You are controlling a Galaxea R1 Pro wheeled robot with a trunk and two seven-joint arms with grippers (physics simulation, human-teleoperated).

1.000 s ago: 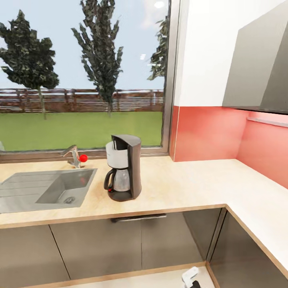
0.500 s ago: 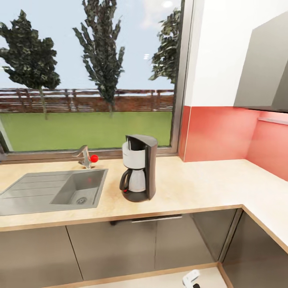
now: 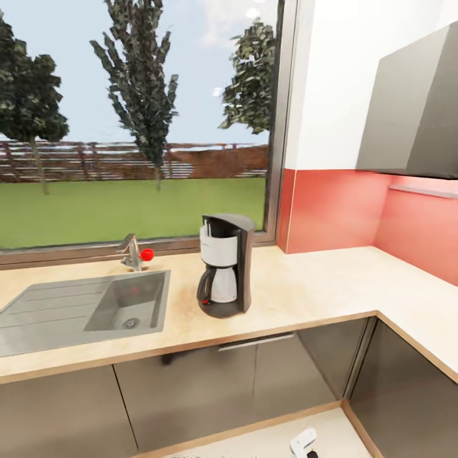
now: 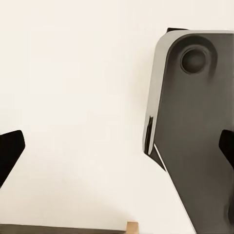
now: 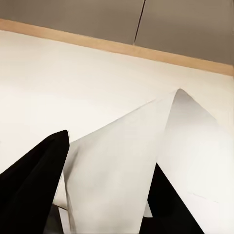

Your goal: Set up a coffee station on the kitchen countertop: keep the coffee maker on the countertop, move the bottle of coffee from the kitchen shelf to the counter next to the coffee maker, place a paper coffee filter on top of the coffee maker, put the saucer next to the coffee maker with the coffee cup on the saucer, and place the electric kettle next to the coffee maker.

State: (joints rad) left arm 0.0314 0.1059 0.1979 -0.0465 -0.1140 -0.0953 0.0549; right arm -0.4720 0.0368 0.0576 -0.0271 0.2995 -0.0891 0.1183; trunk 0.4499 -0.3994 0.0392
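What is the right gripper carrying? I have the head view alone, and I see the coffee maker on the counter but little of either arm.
Observer: In the right wrist view, the right gripper is shut on a white paper coffee filter, pinched between its dark fingers.
Operator: And the left gripper?
Observer: Its fingertips sit wide apart with nothing between them.
Operator: What lies beyond them?
Observer: Pale floor and a grey part of the robot's own body.
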